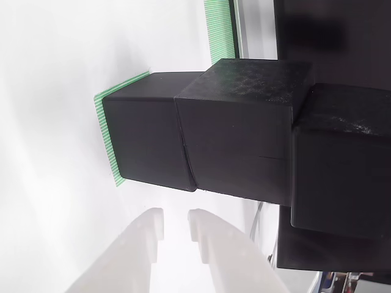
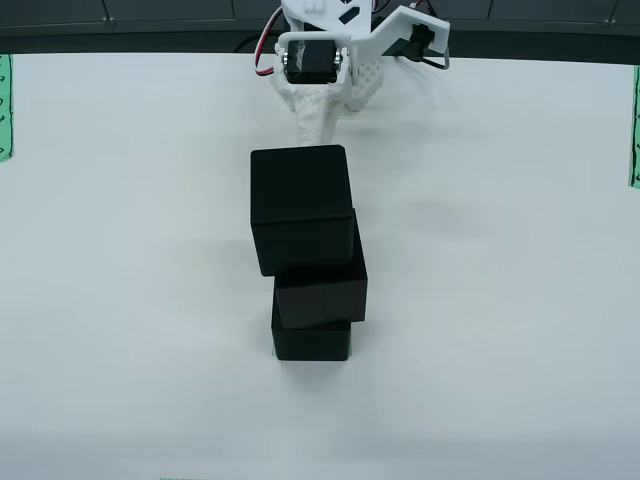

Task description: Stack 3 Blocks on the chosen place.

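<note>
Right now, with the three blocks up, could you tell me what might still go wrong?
1. The stack is crooked: the middle block is twisted on the bottom block, and the top block is offset sideways, so a nudge could topple it.
2. The gripper sits open close beside the bottom block; a careless retreat could clip it.
3. The bottom block covers the striped patch unevenly.

bright even light, overexposed white table (image 2: 520, 300), faint soft shadows, near fingers (image 1: 153, 238) slightly blurred

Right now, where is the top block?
In the view from above, the top block caps the three-block stack at table centre, directly before the gripper.
</note>
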